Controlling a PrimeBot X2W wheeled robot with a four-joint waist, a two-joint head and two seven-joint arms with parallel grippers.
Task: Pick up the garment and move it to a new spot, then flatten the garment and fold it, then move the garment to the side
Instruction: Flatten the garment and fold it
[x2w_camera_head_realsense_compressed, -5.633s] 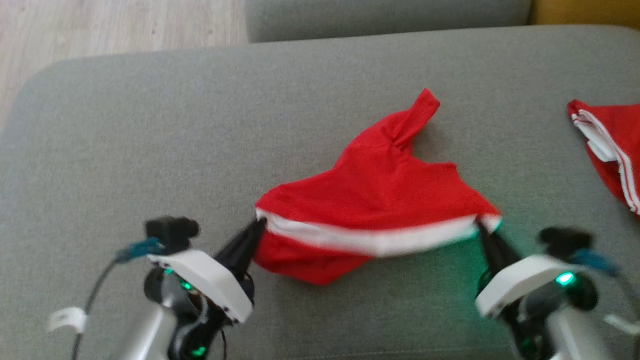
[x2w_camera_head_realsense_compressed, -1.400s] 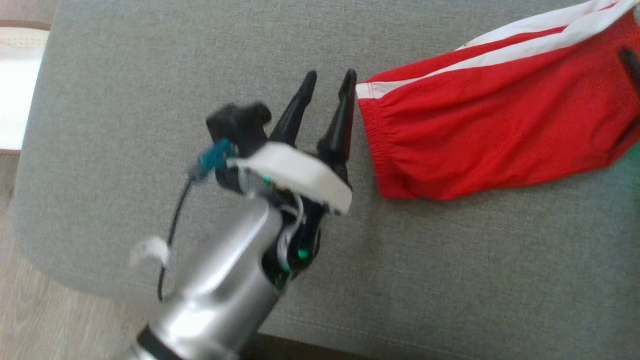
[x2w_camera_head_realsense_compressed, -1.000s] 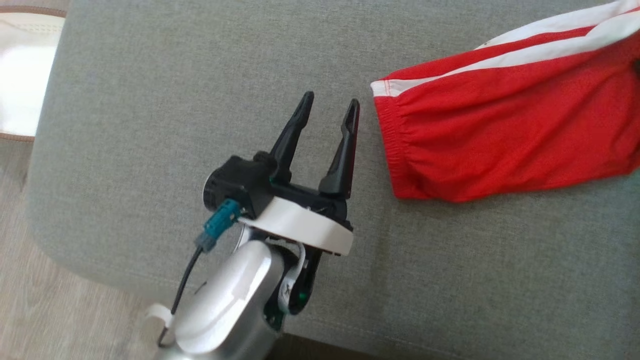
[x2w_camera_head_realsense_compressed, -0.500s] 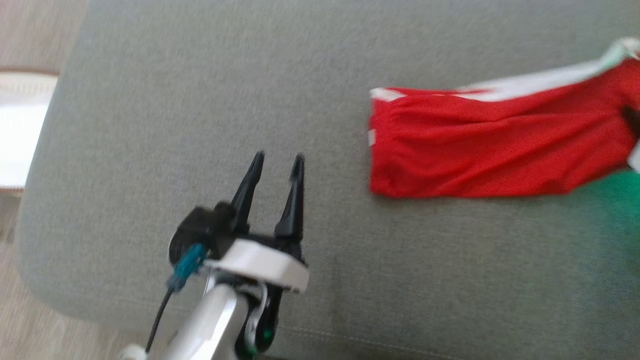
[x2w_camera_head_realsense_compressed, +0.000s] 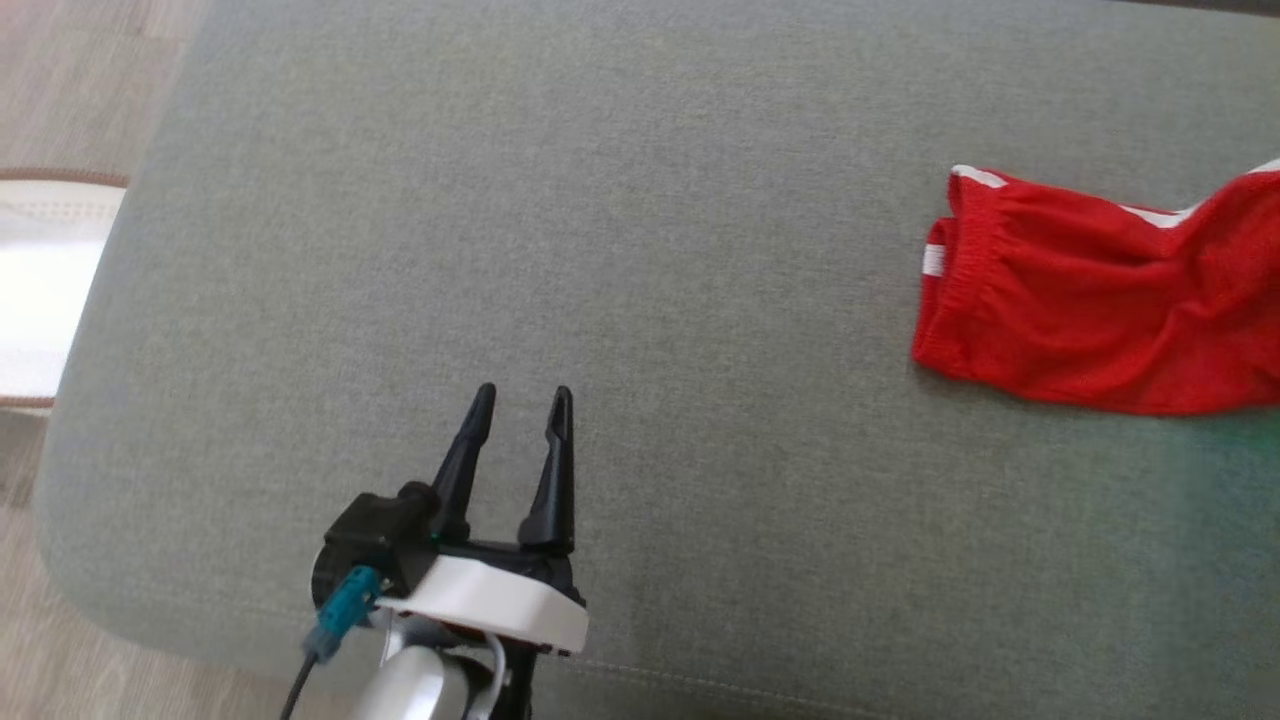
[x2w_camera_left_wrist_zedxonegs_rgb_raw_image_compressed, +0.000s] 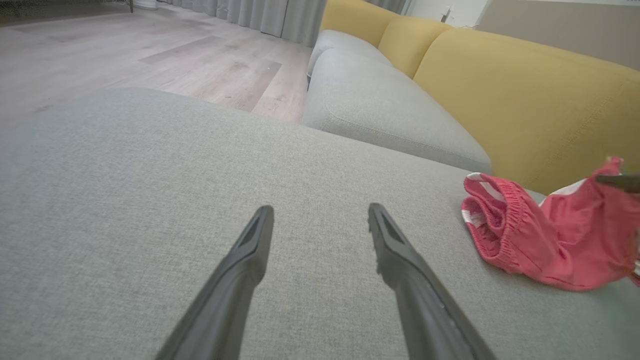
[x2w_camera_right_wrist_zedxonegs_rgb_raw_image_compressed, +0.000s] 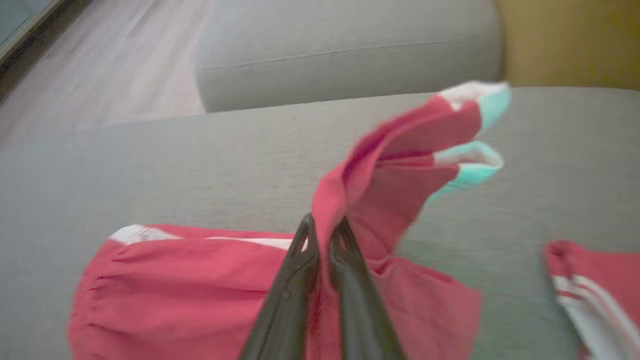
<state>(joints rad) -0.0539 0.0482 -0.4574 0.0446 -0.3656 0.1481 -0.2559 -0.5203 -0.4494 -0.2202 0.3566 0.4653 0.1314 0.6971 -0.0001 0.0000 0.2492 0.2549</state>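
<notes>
The garment (x2w_camera_head_realsense_compressed: 1090, 310) is a pair of red shorts with white stripes, lying at the right of the grey cushion (x2w_camera_head_realsense_compressed: 640, 250) and running off the right edge of the head view. In the right wrist view my right gripper (x2w_camera_right_wrist_zedxonegs_rgb_raw_image_compressed: 322, 227) is shut on a lifted fold of the garment (x2w_camera_right_wrist_zedxonegs_rgb_raw_image_compressed: 380, 200), which rises above the rest of the cloth. My left gripper (x2w_camera_head_realsense_compressed: 520, 405) stands open over bare cushion near the front edge, well left of the shorts. The left wrist view has the garment (x2w_camera_left_wrist_zedxonegs_rgb_raw_image_compressed: 540, 235) to the right of my open left gripper (x2w_camera_left_wrist_zedxonegs_rgb_raw_image_compressed: 320, 220).
A second red and white garment (x2w_camera_right_wrist_zedxonegs_rgb_raw_image_compressed: 595, 285) lies at the right of the cushion. Beyond are a grey sofa seat (x2w_camera_left_wrist_zedxonegs_rgb_raw_image_compressed: 380, 110) and yellow backrests (x2w_camera_left_wrist_zedxonegs_rgb_raw_image_compressed: 525, 95). Wooden floor (x2w_camera_head_realsense_compressed: 70, 90) and a pale rug (x2w_camera_head_realsense_compressed: 40, 290) lie off the cushion's left edge.
The head camera has shifted. My right gripper has shut on the garment and lifted a fold, bunching the shorts rightward. My left gripper, now open, has drawn back toward the front edge.
</notes>
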